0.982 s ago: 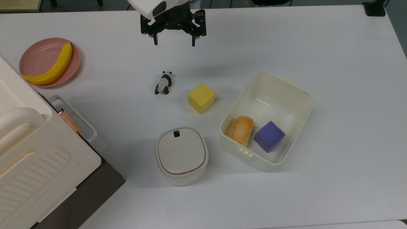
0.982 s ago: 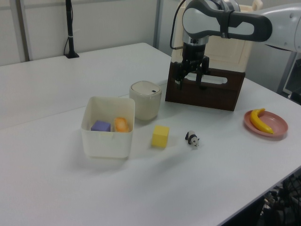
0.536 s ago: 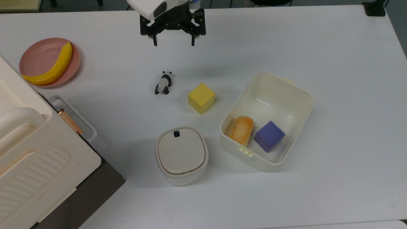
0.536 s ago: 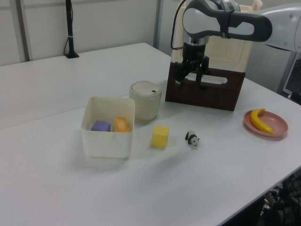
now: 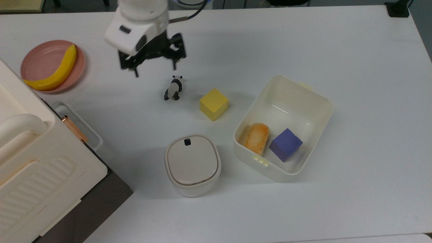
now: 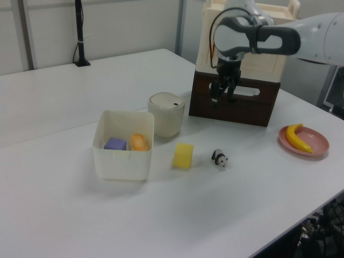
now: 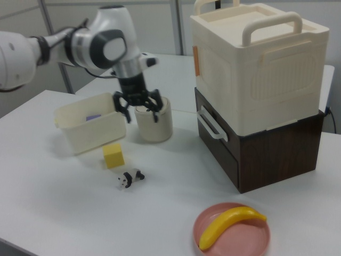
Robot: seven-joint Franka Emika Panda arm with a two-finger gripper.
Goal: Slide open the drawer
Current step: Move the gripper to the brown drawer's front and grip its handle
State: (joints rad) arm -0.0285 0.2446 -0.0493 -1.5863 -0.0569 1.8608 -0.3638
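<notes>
Gripper [image 5: 156, 67] hovering above the white table [image 5: 354, 50], fingers spread wide and holding nothing, in the top view just up and left of a small panda figurine [image 5: 173, 88]; in the right view the same gripper [image 7: 141, 113] hanging in front of the lidded white bin [image 7: 154, 125]. Drawer [image 7: 234, 152] shut, flush in the dark brown base under the cream cabinet [image 7: 256, 64], translucent white loop handle [image 7: 211, 124] on its front panel, well apart from the fingers. In the top view, handle [image 5: 79, 126] at the left edge beside the cabinet, down and left of the gripper. In the left view, gripper [image 6: 222, 94] seen against the dark front panel [image 6: 236, 105]; contact there impossible to judge. Yellow cube [image 5: 213, 104] near the panda, to the top view's right. Cream tub [image 5: 320, 101] further right, holding a purple cube [image 5: 285, 144] and an orange-brown bread-like piece [image 5: 257, 138] side by side. Banana [image 5: 54, 72] lying on a pink plate [image 5: 35, 60] at the top view's upper left.
</notes>
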